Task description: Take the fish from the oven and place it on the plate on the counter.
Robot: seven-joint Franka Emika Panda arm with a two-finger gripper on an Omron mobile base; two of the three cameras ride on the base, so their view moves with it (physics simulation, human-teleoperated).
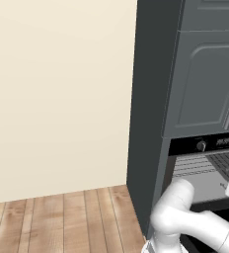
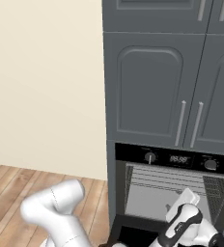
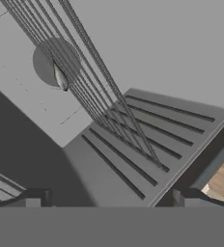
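Operator, your scene from left to right reads as follows. A bare cream wall (image 1: pixel 57 94) takes up the left, meeting a wooden plank floor (image 1: pixel 62 220) below. Next comes the dark grey cabinet tower (image 1: pixel 148 108), with panelled doors (image 2: pixel 150 89) above carrying slim metal handles (image 2: pixel 180 123). Set into that tower is the oven (image 2: pixel 176 190); its black control strip (image 2: pixel 176 158) shows a round knob (image 2: pixel 150 157), a small display (image 2: pixel 179 158) and a second dial further right. The oven stands open, and its pale grey cavity and wire rack (image 2: pixel 167 181) are exposed.

Your arm (image 2: pixel 56 207) rises from the lower left of the right base view, elbow bent, and reaches right toward the oven mouth. The hand (image 2: pixel 184 205) sits at the front of the cavity, above the rack. In the hand view the two finger tips (image 3: pixel 36 198) stand wide apart with nothing between them.

The fish (image 3: pixel 61 77) lies inside the oven, seen on top of the rack wires (image 3: pixel 99 91) in the hand view. It is small, slim and grey, seen against a round darker patch (image 3: pixel 51 55) on the pale cavity surface. It is well apart from the hand and untouched
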